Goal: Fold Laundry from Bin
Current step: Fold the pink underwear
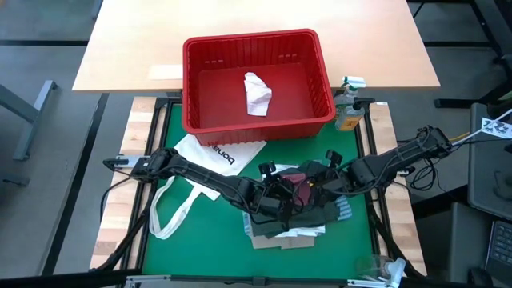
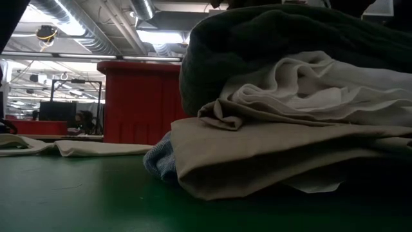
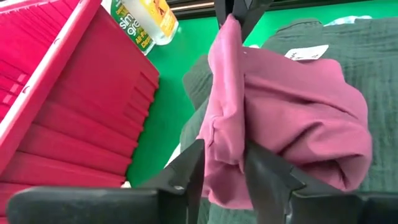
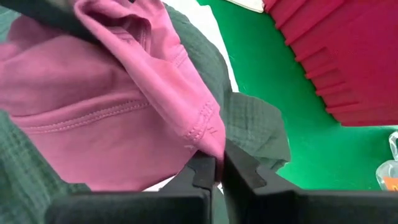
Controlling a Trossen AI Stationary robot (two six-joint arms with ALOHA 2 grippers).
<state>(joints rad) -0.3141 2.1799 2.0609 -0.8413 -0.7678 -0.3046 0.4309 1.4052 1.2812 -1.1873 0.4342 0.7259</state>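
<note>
Maroon garment (image 3: 292, 124) atop folded laundry stack (image 2: 290, 148) on green table (image 1: 200, 248), near side of red bin (image 1: 256, 80). Right gripper (image 4: 217, 168) fingers clamped together on garment edge. Left gripper (image 3: 224, 168) fingers apart, straddling garment fold. Small white piece (image 1: 257, 93) inside bin. White tote bag (image 1: 212, 156) left of stack.

Overhead illumination is even and bright across my worktop (image 1: 352, 248); shadows under my arms are short and soft. At table height, exposure is set by the ceiling tube lights (image 2: 158, 35), which glare white, so the laundry stack (image 2: 290, 129) nearest the lens reads dim, with deep shadow under its lowest fold. The room behind is hazy. In my left wrist view, my left claw (image 3: 222, 177) is blurred at close range; the maroon garment (image 3: 292, 118) is sharper and evenly lit.
</note>
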